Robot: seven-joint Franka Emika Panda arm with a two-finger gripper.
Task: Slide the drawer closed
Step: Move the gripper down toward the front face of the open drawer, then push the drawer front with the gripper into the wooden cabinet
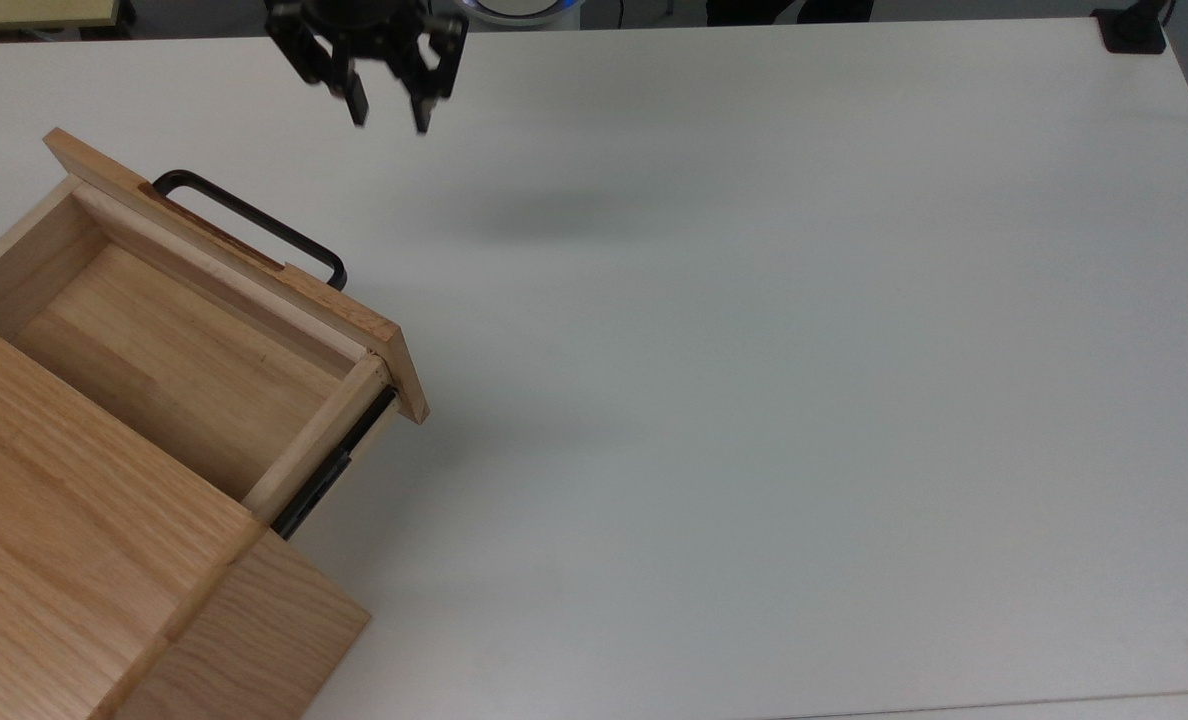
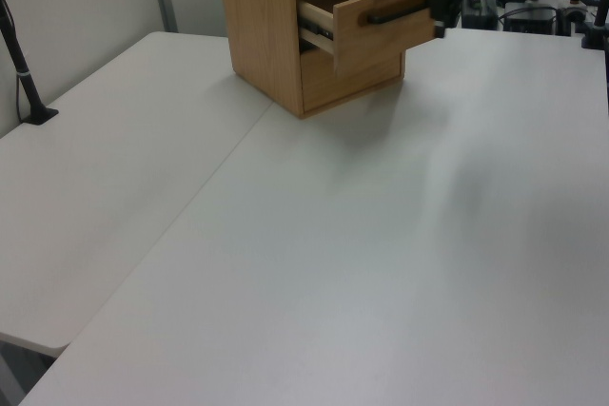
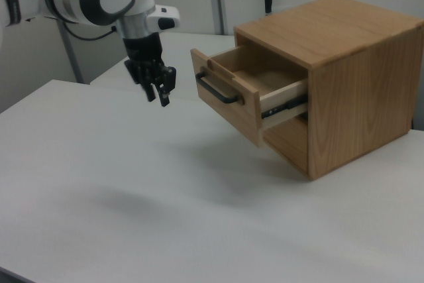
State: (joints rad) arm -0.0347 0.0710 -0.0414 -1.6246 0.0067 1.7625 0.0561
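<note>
The drawer (image 1: 184, 350) stands pulled out of its cabinet, empty inside, at the top view's left. Its flat wood front (image 1: 254, 270) carries a black bar handle (image 1: 254, 222). My gripper (image 1: 389, 120) hangs over the table beyond the handle, toward the top view's upper edge. It is open, holds nothing and touches nothing. In the right view the gripper (image 3: 158, 97) hovers to the left of the drawer front (image 3: 228, 107), about level with the handle (image 3: 213, 91). The left view has the drawer front (image 2: 381, 30) with the gripper (image 2: 444, 16) just off its right end.
The oak-grain cabinet (image 1: 64, 560) fills the top view's lower left corner and sits on a white table (image 1: 754, 400). A black mount (image 1: 1132, 30) occupies the table's far right corner. In the left view a black post (image 2: 21, 68) stands at the left.
</note>
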